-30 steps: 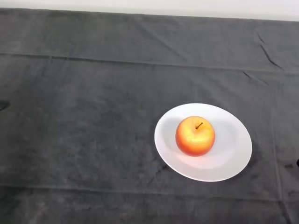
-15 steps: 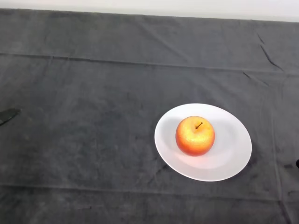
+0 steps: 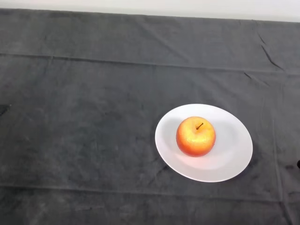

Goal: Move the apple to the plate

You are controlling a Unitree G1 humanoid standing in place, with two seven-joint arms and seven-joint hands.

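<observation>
Apple (image 3: 196,136) on plate (image 3: 234,159), stem up.
Plate sits toward the counter's (image 3: 93,117) right near corner (dark cloth, creased).

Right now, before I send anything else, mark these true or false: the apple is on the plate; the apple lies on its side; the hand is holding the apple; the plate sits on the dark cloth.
1. The apple is on the plate. True.
2. The apple lies on its side. False: it stands upright, stem pointing up.
3. The hand is holding the apple. False: nothing touches the apple, and no hand shows in the view.
4. The plate sits on the dark cloth. True.
</observation>
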